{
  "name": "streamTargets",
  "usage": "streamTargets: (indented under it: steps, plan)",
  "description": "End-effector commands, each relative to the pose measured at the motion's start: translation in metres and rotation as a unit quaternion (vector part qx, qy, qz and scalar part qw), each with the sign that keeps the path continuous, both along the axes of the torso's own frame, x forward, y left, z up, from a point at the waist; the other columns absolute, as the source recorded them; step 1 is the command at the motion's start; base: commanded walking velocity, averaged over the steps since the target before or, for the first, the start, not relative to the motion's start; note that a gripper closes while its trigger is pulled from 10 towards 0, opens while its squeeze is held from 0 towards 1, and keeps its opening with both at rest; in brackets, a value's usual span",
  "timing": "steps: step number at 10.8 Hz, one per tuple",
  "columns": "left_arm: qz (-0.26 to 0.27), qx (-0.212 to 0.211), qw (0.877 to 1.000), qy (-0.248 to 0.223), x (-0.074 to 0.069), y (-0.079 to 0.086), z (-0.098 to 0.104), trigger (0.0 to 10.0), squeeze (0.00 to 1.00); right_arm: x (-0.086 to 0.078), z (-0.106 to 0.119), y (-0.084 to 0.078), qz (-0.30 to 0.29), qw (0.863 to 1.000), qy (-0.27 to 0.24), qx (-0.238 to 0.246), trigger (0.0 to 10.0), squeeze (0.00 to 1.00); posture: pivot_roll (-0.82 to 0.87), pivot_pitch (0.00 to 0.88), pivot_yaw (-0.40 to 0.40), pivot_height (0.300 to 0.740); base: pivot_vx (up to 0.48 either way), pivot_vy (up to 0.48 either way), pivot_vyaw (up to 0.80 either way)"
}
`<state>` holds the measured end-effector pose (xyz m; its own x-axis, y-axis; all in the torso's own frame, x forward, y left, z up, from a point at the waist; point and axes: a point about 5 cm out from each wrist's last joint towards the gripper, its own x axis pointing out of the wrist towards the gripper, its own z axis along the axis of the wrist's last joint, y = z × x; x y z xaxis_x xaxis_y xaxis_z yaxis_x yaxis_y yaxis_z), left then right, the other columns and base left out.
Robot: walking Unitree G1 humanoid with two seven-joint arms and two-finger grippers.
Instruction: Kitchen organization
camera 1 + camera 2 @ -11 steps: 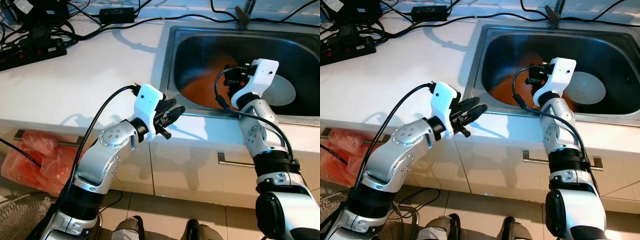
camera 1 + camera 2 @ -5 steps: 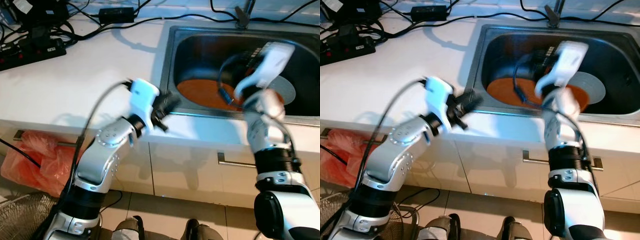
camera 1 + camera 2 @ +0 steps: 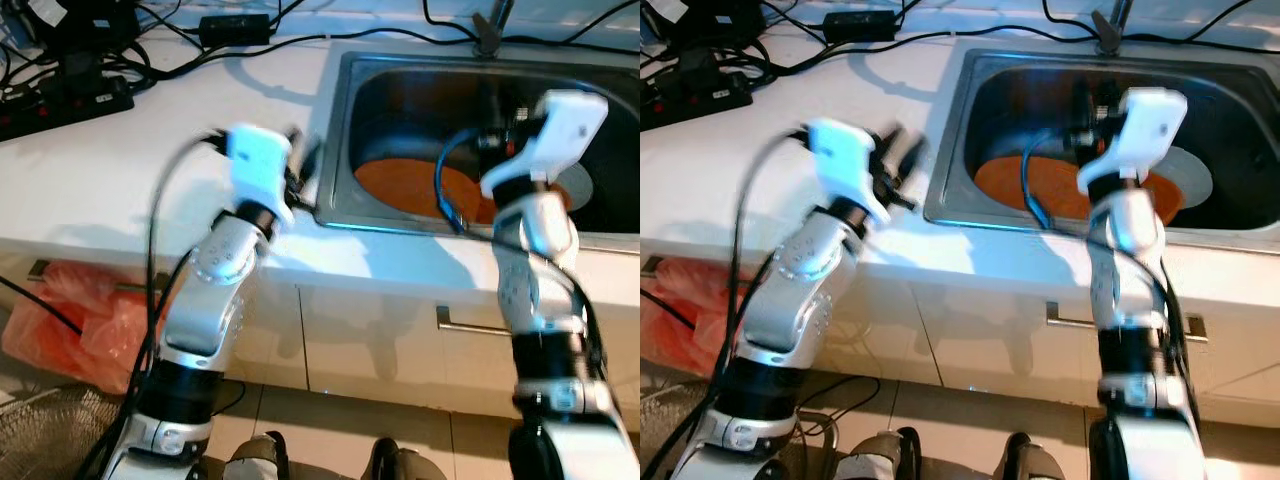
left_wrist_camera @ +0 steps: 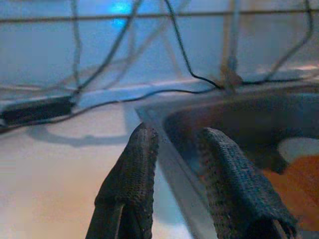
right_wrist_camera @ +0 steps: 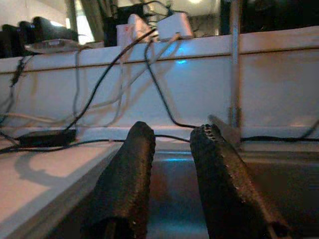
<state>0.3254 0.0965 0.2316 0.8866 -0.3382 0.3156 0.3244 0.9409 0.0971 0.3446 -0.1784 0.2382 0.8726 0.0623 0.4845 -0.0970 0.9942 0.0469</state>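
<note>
Hovering empty and slightly parted, the left gripper (image 4: 174, 164) over the white table (image 3: 150, 170) and the right gripper (image 5: 167, 164) above the steel sink (image 3: 345, 130) risk striking its rim before reaching the round orange board (image 3: 410, 185) inside.

Setting: a domestic kitchen. A stainless steel sink (image 3: 345, 120) is set into a white surface (image 3: 150, 160) and occupies the upper right of the frame. The base of a faucet (image 3: 488, 30) stands at the sink's rear edge. An orange plate (image 3: 410, 185) and a white plate (image 3: 590, 180) lie in the basin. Below the surface, pale cabinet fronts carry a horizontal metal handle (image 3: 470, 325). The floor (image 3: 330, 430) is tiled. At upper left, a black power strip (image 3: 60, 100) and cables (image 3: 160, 40) rest on the surface. A red plastic bag (image 3: 60, 320) sits at lower left.
</note>
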Motion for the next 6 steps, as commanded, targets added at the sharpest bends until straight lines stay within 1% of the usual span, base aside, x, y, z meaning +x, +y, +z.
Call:
streamTargets:
  steps: [1,3,4,5,6]
  plan:
    - [0.036,-0.001,0.999,-0.015,0.002,0.011,0.002,10.0,0.00,-0.008,0.000,0.000,-0.010,1.000,-0.013,0.002,10.0,0.00,0.13,0.160,0.028,0.740,0.000,0.000,0.00]
    - [0.078,-0.019,0.996,-0.034,0.004,0.021,0.002,10.0,0.00,-0.020,-0.011,-0.001,-0.022,1.000,-0.011,-0.003,10.0,0.00,0.12,0.160,0.029,0.740,0.000,0.000,0.00]
    - [0.100,-0.017,0.994,-0.036,0.004,0.025,-0.004,10.0,0.00,-0.024,-0.022,-0.002,-0.026,1.000,0.002,-0.004,10.0,0.00,0.11,0.160,0.027,0.740,0.000,0.000,0.00]
    - [0.118,-0.028,0.992,-0.036,0.004,0.029,-0.008,10.0,0.00,-0.026,-0.029,-0.003,-0.034,0.999,0.014,-0.003,10.0,0.00,0.11,0.161,0.026,0.740,0.000,0.000,0.00]
    - [0.130,-0.020,0.991,-0.034,0.005,0.032,-0.011,10.0,0.00,-0.026,-0.029,-0.001,-0.032,0.999,0.015,0.001,10.0,0.00,0.11,0.160,0.027,0.740,0.000,0.000,0.00]
